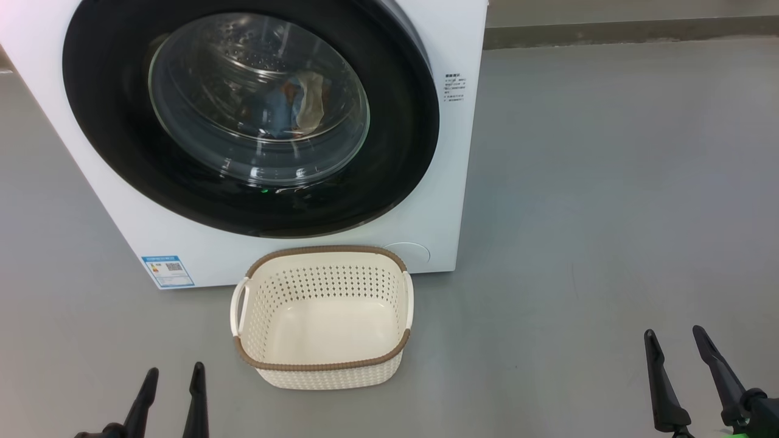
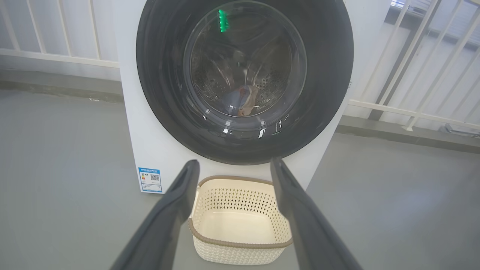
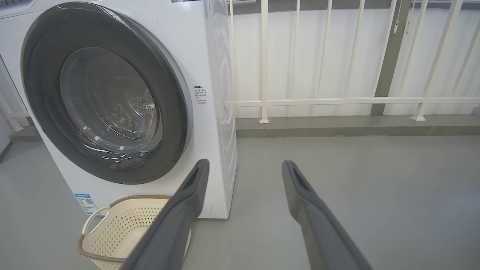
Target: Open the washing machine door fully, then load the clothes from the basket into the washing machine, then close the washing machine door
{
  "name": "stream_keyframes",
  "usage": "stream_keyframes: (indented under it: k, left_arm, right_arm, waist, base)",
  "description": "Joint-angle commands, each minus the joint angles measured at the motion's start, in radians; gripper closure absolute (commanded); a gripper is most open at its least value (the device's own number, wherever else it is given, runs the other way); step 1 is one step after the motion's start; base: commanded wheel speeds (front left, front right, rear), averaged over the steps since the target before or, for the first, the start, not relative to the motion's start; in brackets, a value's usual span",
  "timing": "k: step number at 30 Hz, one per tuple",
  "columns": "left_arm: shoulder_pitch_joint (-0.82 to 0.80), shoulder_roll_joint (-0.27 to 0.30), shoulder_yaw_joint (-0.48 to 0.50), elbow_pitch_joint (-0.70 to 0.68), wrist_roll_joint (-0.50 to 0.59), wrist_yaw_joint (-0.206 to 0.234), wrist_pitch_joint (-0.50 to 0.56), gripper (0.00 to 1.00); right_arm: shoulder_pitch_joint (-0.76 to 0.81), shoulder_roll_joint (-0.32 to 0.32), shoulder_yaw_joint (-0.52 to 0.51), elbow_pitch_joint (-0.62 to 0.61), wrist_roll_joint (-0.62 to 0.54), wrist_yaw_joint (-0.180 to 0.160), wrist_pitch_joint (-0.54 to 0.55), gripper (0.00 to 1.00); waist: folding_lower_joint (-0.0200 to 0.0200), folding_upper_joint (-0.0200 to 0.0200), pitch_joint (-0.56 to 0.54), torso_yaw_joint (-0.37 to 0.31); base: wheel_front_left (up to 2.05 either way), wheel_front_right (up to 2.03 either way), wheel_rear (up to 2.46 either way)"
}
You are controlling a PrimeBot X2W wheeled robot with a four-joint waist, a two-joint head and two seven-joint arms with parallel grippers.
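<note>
Now, we note the large white front-loading washing machine (image 1: 453, 201) with its round, glossy black-rimmed glass door (image 1: 401, 121) shut flush. Behind the glass, in the drum (image 1: 243, 52), lie the light blue and cream clothes (image 1: 298, 103). The small cream perforated plastic basket (image 1: 322, 372) stands on the grey floor (image 1: 608, 182) just before the machine. The left gripper (image 1: 175, 368) and right gripper (image 1: 674, 331) hover low, jaws released, grasping nothing.

The basket (image 1: 328, 376) sits before the washing machine (image 1: 453, 201); the clothes (image 1: 299, 104) lie within.
</note>
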Motion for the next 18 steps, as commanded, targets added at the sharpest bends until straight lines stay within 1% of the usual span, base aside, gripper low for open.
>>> stream_keyframes:
  k: [1, 12, 13, 18]
  left_arm:
    - [-0.019, 0.019, 0.032, -0.028, 0.001, -0.002, -0.006, 0.00]
    - [-0.019, 0.017, 0.039, -0.034, 0.008, -0.002, -0.006, 0.00]
    - [0.000, 0.007, 0.002, -0.005, 0.002, 0.000, 0.000, 1.00]
    - [0.015, -0.019, -0.007, 0.048, 0.002, 0.000, 0.001, 1.00]
  right_arm:
    - [-0.019, -0.010, 0.027, -0.021, -0.008, 0.000, -0.004, 0.00]
    - [-0.021, -0.007, 0.031, -0.023, -0.008, 0.000, -0.004, 0.00]
    - [0.000, 0.004, 0.002, 0.000, 0.000, 0.000, 0.000, 1.00]
    - [0.001, 0.019, 0.001, 0.064, 0.001, 0.000, 0.001, 1.00]
  waist:
    - [0.0000, 0.0000, 0.001, 0.001]
    - [0.0000, 0.0000, 0.003, 0.004]
    - [0.0000, 0.0000, 0.003, 0.004]
    - [0.0000, 0.0000, 0.003, 0.005]
  base:
    - [0.00, 0.00, 0.00]
    - [0.00, 0.00, 0.00]
    - [0.00, 0.00, 0.00]
    - [0.00, 0.00, 0.00]
